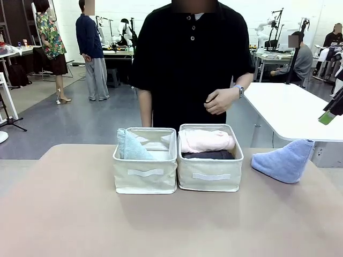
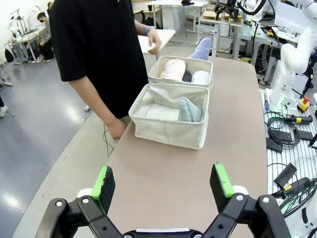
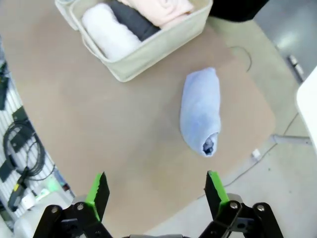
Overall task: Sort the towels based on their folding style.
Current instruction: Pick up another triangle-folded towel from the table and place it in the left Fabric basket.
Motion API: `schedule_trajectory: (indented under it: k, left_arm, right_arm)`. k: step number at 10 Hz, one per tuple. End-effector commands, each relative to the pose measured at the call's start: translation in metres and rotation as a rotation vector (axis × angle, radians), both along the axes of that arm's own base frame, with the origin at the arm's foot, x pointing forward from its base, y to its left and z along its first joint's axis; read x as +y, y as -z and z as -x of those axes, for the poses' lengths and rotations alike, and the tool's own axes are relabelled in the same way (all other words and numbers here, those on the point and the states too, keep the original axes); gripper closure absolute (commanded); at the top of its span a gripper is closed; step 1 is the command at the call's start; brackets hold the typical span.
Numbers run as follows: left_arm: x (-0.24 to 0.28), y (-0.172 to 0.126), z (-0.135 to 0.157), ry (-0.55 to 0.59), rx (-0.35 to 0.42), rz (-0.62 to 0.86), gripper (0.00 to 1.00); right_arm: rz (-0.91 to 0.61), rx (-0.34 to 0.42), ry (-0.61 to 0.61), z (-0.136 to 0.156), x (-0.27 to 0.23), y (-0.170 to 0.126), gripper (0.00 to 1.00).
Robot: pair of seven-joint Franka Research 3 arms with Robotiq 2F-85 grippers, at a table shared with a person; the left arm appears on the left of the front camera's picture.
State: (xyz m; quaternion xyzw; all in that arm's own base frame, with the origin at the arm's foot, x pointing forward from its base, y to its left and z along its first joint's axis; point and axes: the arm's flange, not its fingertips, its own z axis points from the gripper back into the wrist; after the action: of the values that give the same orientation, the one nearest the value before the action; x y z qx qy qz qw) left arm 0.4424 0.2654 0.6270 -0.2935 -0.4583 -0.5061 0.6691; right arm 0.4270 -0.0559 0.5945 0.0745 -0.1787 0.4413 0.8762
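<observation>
A light blue cone-shaped towel [image 1: 285,159] [image 3: 201,110] lies on the table right of the two baskets. The left basket [image 1: 144,179] [image 2: 163,131] holds a pale teal cone towel [image 1: 130,147] [image 2: 189,110]. In the right basket [image 1: 209,179] [image 3: 148,47] lie a pink roll [image 1: 206,141] [image 3: 161,9], a dark grey roll [image 1: 209,155] [image 3: 131,20] and a white roll [image 3: 108,30]. My right gripper [image 3: 156,191] hangs open above the table, short of the blue towel. My left gripper [image 2: 163,184] is open over bare table, well back from the left basket.
A person in a black shirt [image 1: 190,59] stands at the far edge behind the baskets, one hand [image 1: 220,100] raised at the waist. A white table [image 1: 295,110] stands at the right. A green pad [image 1: 327,118] pokes in at the right edge.
</observation>
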Motion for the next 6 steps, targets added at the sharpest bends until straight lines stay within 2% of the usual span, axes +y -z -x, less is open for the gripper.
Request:
schedule_trajectory:
  k: [1,6]
  left_arm:
    - [0.0003,-0.0032,0.0016,-0.002,0.013,0.006,0.0]
    - [0.0003,-0.0032,0.0016,-0.002,0.013,0.006,0.0]
  right_arm:
    - [0.004,0.009,-0.011,0.0027,0.0042,-0.0017,0.0]
    - [0.004,0.009,-0.011,0.0027,0.0042,-0.0017,0.0]
